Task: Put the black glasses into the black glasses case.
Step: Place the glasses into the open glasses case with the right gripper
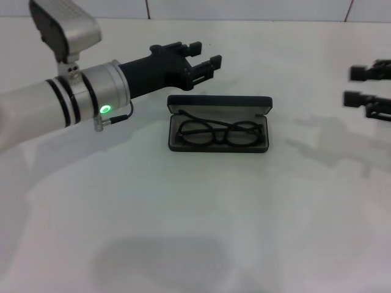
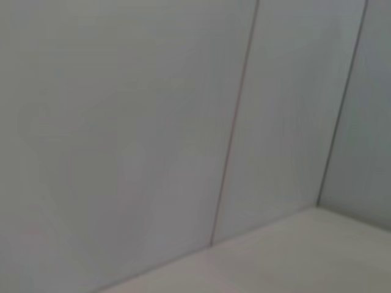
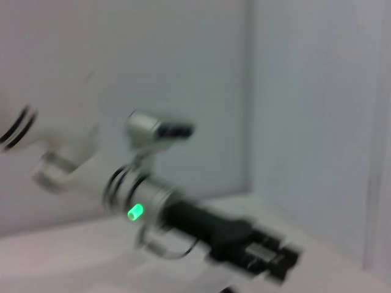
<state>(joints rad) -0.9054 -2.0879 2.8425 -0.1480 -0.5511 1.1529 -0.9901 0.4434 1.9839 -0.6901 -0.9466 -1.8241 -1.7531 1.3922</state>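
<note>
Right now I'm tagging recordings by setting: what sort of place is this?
Probably a lab or test bench: a plain white table against bare panelled walls, with only the open black glasses case holding the black glasses.

White table (image 1: pixel 201 232) — bare and matte — meets a pale panelled wall (image 2: pixel 122 122) with thin seams.

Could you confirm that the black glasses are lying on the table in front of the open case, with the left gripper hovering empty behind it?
Not quite: the head view shows the glasses lying inside the open case, not on the table. The left gripper does hover empty behind it.
</note>
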